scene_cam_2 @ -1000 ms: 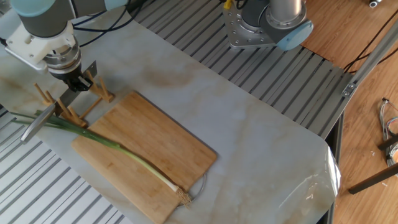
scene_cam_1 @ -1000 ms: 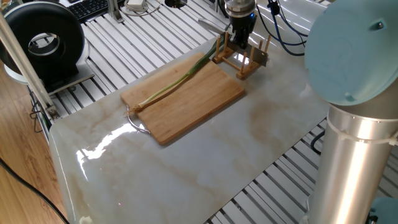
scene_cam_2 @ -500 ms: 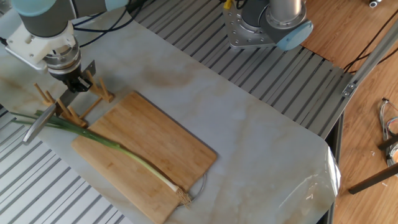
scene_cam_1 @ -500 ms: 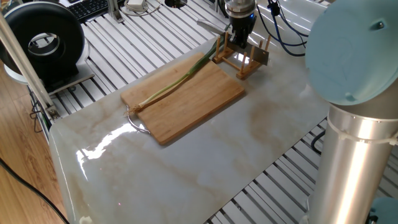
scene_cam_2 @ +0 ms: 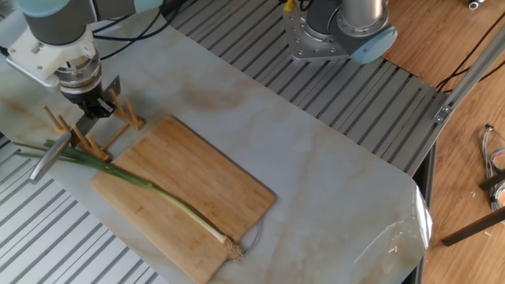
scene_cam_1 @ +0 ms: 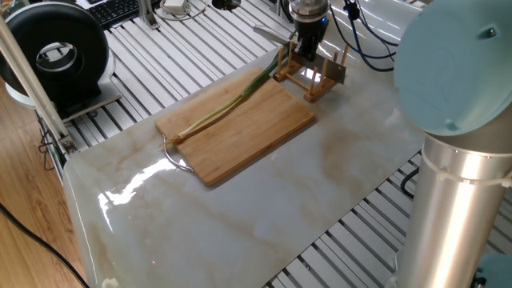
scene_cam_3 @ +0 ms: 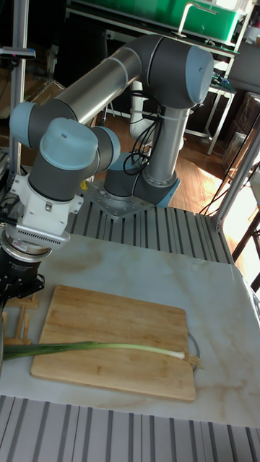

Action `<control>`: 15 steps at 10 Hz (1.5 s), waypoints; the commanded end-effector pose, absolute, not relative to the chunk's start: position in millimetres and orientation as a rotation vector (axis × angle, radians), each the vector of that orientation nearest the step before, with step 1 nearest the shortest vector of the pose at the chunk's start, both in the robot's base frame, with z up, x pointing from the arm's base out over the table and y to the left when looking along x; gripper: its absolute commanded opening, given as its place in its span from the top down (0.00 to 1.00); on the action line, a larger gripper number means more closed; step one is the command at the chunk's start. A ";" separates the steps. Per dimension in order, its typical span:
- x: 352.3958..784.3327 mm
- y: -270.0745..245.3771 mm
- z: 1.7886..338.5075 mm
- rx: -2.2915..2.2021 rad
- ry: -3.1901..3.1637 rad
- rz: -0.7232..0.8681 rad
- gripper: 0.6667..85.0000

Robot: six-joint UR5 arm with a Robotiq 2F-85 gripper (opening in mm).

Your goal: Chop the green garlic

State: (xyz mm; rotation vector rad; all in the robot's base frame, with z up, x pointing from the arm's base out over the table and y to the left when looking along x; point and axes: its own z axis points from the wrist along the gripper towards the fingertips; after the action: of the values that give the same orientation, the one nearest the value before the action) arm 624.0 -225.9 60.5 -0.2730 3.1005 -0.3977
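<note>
The green garlic lies along the far edge of the wooden board. Its pale root end sits by the board's wire handle. Its green leaves run off the other end past a small wooden rack. My gripper stands over that rack, shut on a knife whose silver handle sticks out sideways above the leaves. The fingertips are partly hidden by the rack's pegs.
A black round device and a keyboard sit beyond the marble slab, on slatted metal. The arm's base is bolted at the table's back. Loose cables lie on the wooden floor.
The gripper and the knife have shifted very slightly. The green garlic and the board have not moved.
</note>
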 end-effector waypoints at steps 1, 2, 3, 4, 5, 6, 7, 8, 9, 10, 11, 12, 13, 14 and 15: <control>625.7 -226.0 60.1 -0.286 3.094 -0.385 0.84; 626.0 -225.4 59.8 -0.308 3.092 -0.381 0.84; 627.3 -225.0 59.7 -0.316 3.087 -0.379 0.84; 628.2 -225.0 59.5 -0.318 3.084 -0.379 0.84; 629.1 -225.0 59.4 -0.328 3.081 -0.379 0.84; 629.9 -225.0 59.2 -0.343 3.077 -0.379 0.85; 630.0 -225.1 59.1 -0.345 3.077 -0.380 0.85; 629.6 -225.5 59.2 -0.345 3.079 -0.382 0.86; 629.6 -226.3 59.3 -0.338 3.079 -0.386 0.88; 628.8 -226.5 59.8 -0.331 3.080 -0.389 0.92; 627.8 -227.2 60.9 -0.309 3.084 -0.388 0.99; 628.0 -224.8 61.6 -0.311 3.085 -0.360 0.99; 627.8 -224.7 62.7 -0.306 3.088 -0.343 0.99; 627.6 -222.0 64.9 -0.286 3.088 -0.309 0.99; 626.5 -222.3 68.1 -0.281 3.091 -0.295 0.99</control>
State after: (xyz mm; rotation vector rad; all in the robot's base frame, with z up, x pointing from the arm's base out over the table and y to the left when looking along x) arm 627.2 -225.3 63.2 -0.3138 3.0888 -0.3543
